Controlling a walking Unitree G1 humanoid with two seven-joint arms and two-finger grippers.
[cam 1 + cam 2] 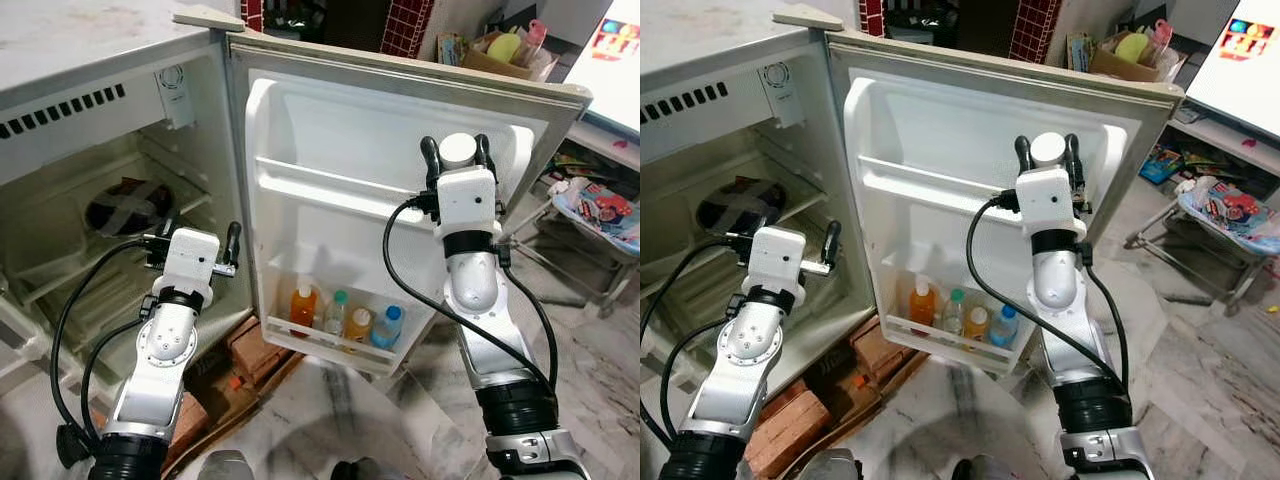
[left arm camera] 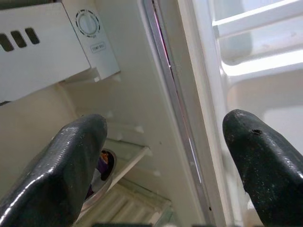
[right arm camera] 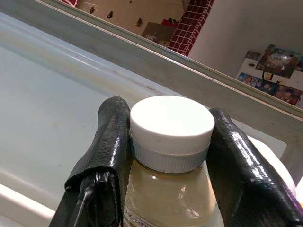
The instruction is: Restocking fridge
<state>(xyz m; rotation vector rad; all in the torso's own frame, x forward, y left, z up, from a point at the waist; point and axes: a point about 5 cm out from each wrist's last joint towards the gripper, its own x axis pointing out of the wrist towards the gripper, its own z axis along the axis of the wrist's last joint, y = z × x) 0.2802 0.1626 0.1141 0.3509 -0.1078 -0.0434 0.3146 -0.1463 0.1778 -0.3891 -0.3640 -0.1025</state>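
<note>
A small white fridge (image 1: pixel 80 120) was seen standing open, its cabinet on the robot's left and its door (image 1: pixel 330 130) swung wide ahead. Inside the cabinet a thermostat dial (image 2: pixel 88 22) was mounted on the upper wall, and a round dish with dark contents (image 1: pixel 128 206) was set on a glass shelf. On the inner door an upper shelf rail (image 1: pixel 330 185) was seen across the middle, and the bottom door shelf (image 1: pixel 330 345) was stocked with four bottles in a row: an orange bottle (image 1: pixel 304 306), a clear bottle with a green cap (image 1: pixel 337 314), a yellow-orange bottle (image 1: pixel 359 324) and a blue-capped bottle (image 1: pixel 388 326). Red bricks (image 1: pixel 790 425) were stacked on the marble floor (image 1: pixel 600 380) beneath the cabinet's edge.

The right pincer (image 1: pixel 458 152) was raised in front of the door's upper part, above the rail, and was closed on a white-capped bottle (image 3: pixel 171 142) of pale cloudy liquid, one black finger (image 3: pixel 106 142) pressed to each side of the neck just under the cap. The bottle was held upright, clear of the door shelves.

The left pincer (image 2: pixel 165 161) was held at the cabinet's opening beside the hinge-side edge, its fingers (image 2: pixel 71 161) spread wide with nothing between them.
</note>
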